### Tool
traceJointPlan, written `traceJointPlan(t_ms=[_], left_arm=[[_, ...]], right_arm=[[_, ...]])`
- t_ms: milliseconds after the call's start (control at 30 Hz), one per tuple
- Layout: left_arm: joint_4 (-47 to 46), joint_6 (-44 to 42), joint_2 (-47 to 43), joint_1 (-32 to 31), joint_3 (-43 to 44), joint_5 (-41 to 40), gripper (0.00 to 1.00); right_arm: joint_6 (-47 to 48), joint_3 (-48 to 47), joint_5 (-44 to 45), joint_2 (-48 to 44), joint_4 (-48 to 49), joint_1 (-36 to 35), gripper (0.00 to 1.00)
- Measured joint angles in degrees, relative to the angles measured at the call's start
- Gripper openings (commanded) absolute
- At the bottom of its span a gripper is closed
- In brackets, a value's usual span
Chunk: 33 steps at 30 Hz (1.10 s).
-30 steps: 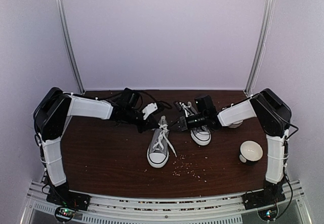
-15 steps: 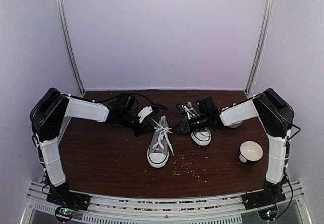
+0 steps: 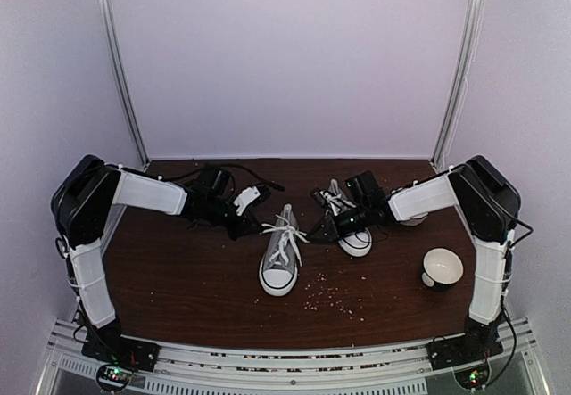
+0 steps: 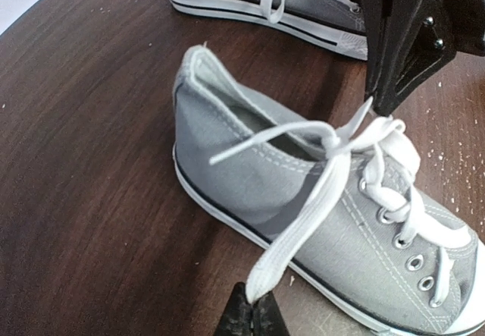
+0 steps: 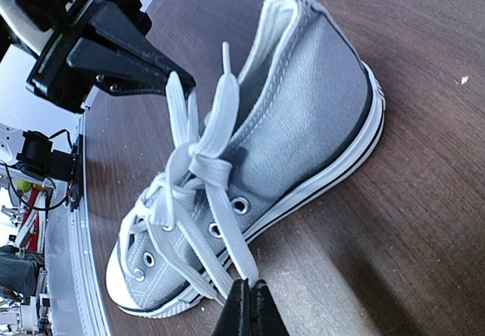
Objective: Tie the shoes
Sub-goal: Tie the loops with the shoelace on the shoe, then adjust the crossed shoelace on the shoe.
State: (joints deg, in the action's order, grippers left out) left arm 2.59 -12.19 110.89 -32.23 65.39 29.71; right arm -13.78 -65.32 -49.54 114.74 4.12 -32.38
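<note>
Wider apart than before, left fingers (image 4: 252, 318) and right fingers (image 5: 248, 306) each pinch a white lace loop (image 4: 303, 230) of the grey canvas sneaker (image 3: 277, 273) between them; pull evenly to cinch.

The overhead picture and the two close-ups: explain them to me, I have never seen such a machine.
Two robot arms are bolted at the near edge of a brown table. The wide picture looks down from above and behind them; each close-up comes from a camera on one wrist. On the table lie two grey sneakers, the nearer shoe and the farther shoe, a white bowl and scattered crumbs. The left gripper and the right gripper are each shut on a white lace of the nearer shoe, drawn out to opposite sides.
</note>
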Motion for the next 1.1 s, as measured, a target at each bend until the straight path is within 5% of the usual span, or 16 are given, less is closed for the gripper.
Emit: traceJointPlan(t_ms=[767, 1100], left_arm=[[0.1, 1.4, 0.0, 1.6, -3.1, -1.6, 0.0], [-0.5, 1.3, 0.0, 1.6, -3.7, 0.8, 0.0]], right_arm=[[2.1, -3.6, 0.1, 1.9, -3.7, -0.5, 0.0], [4.9, -4.6, 0.9, 1.5, -7.1, -0.5, 0.3]])
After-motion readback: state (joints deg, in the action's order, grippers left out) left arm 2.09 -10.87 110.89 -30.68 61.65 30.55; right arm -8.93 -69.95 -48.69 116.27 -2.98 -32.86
